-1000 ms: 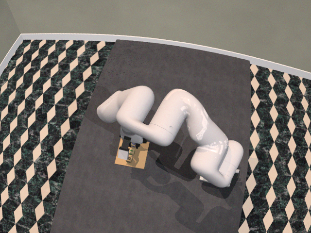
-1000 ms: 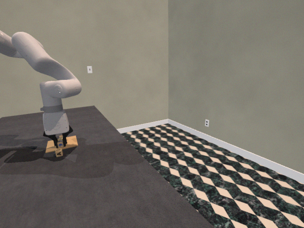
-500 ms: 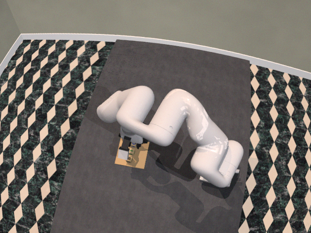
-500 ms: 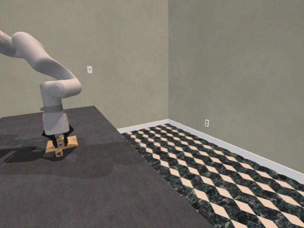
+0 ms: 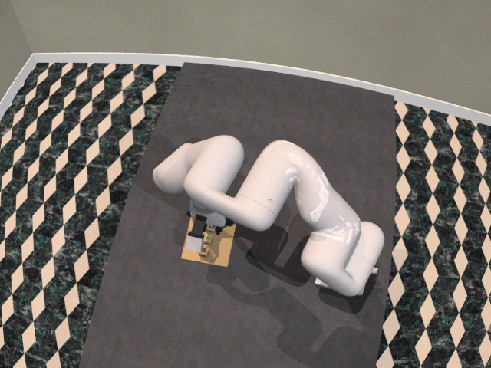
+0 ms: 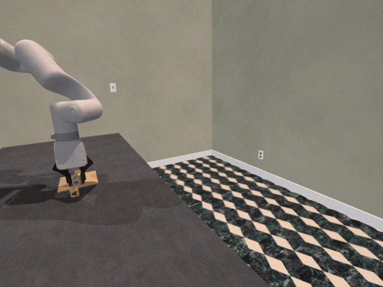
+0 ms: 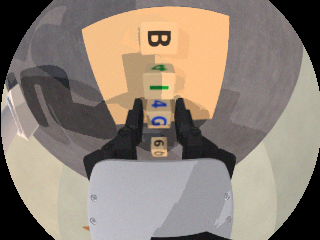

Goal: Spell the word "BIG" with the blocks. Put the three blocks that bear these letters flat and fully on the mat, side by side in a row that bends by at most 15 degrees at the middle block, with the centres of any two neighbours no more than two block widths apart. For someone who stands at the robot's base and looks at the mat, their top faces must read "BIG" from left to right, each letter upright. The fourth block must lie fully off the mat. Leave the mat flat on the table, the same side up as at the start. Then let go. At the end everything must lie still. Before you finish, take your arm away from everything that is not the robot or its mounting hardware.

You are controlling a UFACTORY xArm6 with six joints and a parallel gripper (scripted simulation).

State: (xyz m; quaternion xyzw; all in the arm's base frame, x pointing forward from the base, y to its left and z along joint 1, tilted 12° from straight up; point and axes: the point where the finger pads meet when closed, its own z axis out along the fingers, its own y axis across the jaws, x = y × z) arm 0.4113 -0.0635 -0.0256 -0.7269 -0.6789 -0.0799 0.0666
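- Closest to me, here's the fourth block [image 6: 74, 192] [image 7: 159, 146], a dark A on the side facing my way, sitting on the table just beyond the mat's near edge.
- Right behind it, the G block [image 5: 211, 226] [image 6: 76, 180] [image 7: 159, 120], and this is where the action is! It's down low between the two fingertips, one finger on each side, its blue G facing up.
- And the gripper [image 5: 210, 228] [image 6: 76, 182] [image 7: 159, 107]: part-way open, a modest gap only, and nothing in its grasp! The wrist view shows a sliver of room beside the block. Whether that block is wholly over the mat, I can't tell from here.
- Next along, the I block [image 5: 207, 239] [image 6: 77, 171] [image 7: 159, 86], green bar on top, outside the fingers and just past the G block; any contact between those two is too tight to call.
- Farther down the line, the B block [image 5: 204, 250] [image 7: 159, 38], black B up, on the mat and well clear of the fingertips. B, I and G make a nearly straight row!
- Under that row, the tan mat [image 5: 222, 253] [image 6: 91, 177] [image 7: 210, 65], resting on the dark table [image 5: 277, 103] [image 6: 154, 231].
- Over it all, the white arm [image 5: 277, 178] [image 6: 55, 74] bends down, gripper pointing at the tabletop.
- At the back, a plain greenish wall [image 5: 277, 31] [image 6: 154, 77].
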